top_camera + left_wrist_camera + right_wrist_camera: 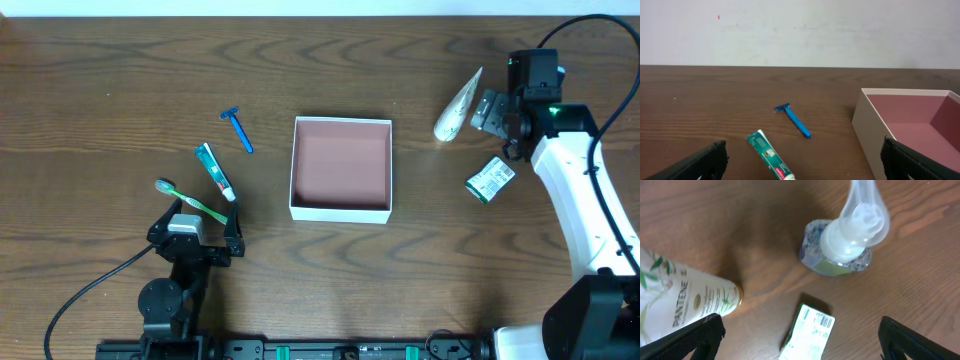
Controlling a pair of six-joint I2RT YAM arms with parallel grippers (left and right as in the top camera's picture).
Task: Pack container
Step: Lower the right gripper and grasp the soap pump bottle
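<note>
**One Dark Arm, One Pale Arm**

The left arm (172, 290) is black throughout, built of stubby jointed segments with a round black joint near its base. A thin black cable (100, 278) trails from it. The left gripper (196, 238) is black too, with a pale grey rectangular plate on top.

The right arm (585, 200) wears glossy white rounded shells (its lowest section is black). Its boxy black wrist carries a small green light (551, 111), and a black cable (595, 16) arcs over it. The right gripper (484, 110) shows grey metal parts.

Seen from the wrist cameras, the left fingers (695, 162) and right fingers (690, 337) are matte black, blocky wedges.
</note>
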